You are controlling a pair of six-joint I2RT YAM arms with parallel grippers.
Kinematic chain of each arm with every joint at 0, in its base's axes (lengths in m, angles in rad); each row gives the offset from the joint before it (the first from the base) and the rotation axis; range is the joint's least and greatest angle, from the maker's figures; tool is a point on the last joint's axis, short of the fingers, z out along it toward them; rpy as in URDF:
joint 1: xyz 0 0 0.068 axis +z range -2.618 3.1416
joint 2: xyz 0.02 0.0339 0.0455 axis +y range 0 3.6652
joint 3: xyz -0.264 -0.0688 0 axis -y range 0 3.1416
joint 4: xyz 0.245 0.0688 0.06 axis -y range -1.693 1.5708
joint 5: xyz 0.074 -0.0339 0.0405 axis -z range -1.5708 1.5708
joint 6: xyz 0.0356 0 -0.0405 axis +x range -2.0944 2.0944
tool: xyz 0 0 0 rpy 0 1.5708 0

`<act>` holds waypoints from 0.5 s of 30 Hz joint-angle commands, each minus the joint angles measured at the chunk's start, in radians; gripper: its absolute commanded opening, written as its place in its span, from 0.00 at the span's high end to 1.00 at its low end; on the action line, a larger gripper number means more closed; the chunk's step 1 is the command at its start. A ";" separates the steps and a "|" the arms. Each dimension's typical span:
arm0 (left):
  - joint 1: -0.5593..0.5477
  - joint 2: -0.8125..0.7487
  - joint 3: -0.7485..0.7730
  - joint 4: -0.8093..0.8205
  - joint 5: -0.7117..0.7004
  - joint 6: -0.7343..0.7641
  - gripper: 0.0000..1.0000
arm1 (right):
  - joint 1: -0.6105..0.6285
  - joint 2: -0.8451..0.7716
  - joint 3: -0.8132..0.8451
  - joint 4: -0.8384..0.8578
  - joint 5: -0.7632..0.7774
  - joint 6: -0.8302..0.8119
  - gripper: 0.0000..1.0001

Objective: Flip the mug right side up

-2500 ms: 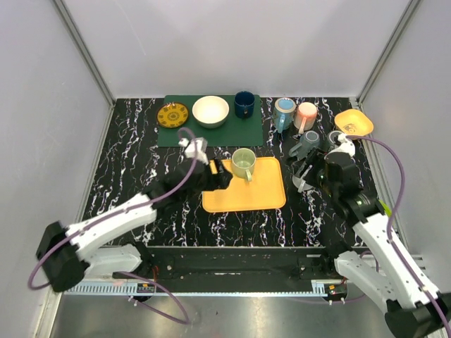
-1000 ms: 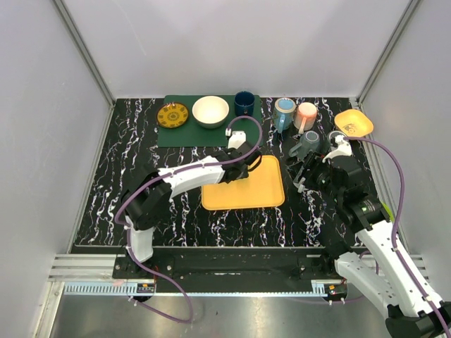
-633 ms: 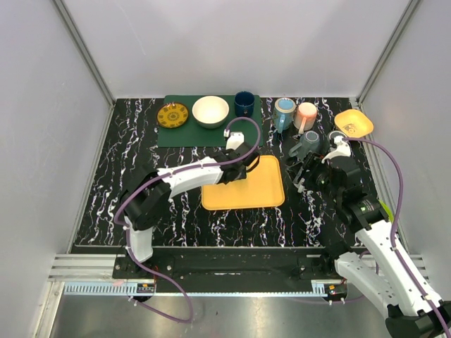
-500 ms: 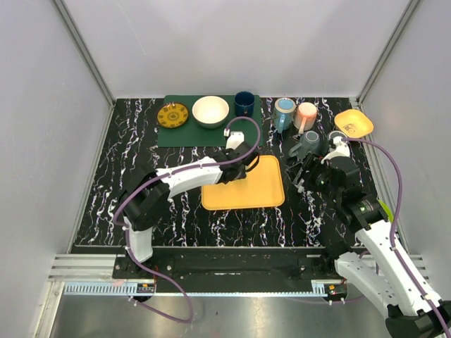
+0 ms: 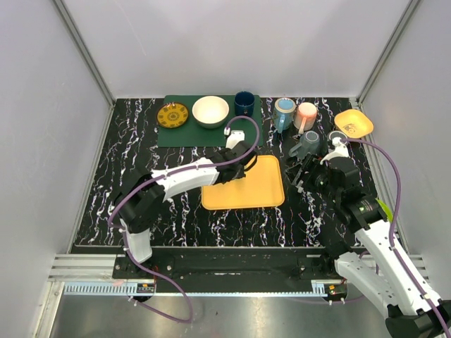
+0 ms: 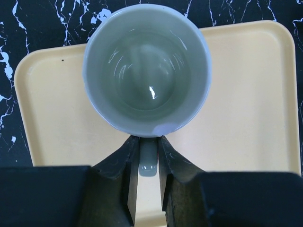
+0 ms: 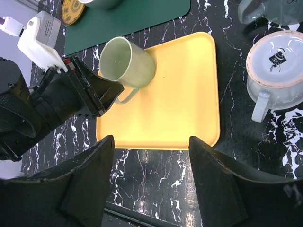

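Note:
A pale green mug (image 6: 147,71) sits on the yellow tray (image 6: 246,118) near the middle of its far edge, its open mouth facing straight up at the left wrist camera. My left gripper (image 6: 147,156) is shut on the mug's handle (image 6: 148,163), one finger on each side. In the right wrist view the mug (image 7: 127,64) shows with the left gripper (image 7: 111,92) against its handle. From above, the left gripper (image 5: 239,167) hides the mug. My right gripper (image 7: 151,142) hangs open and holds nothing, off the tray's right edge (image 5: 299,172).
At the back, a green mat (image 5: 211,132) carries a yellow plate (image 5: 173,115), a white bowl (image 5: 211,110) and a dark blue cup (image 5: 244,103). A blue mug (image 5: 284,113), a pink mug (image 5: 306,114), a grey mug (image 5: 306,143) and an orange dish (image 5: 353,123) crowd the back right.
The left arm swung in over the tray's far edge. Within the last half second its jaws narrowed onto the mug's handle. The right arm has barely moved.

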 commanded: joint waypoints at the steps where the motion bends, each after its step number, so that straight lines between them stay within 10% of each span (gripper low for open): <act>1: 0.014 -0.039 -0.020 0.046 0.029 0.019 0.76 | 0.008 0.002 0.003 0.039 -0.013 0.012 0.31; 15: 0.025 -0.046 -0.029 0.057 0.052 0.036 0.70 | 0.008 0.019 0.000 0.048 -0.013 0.021 0.31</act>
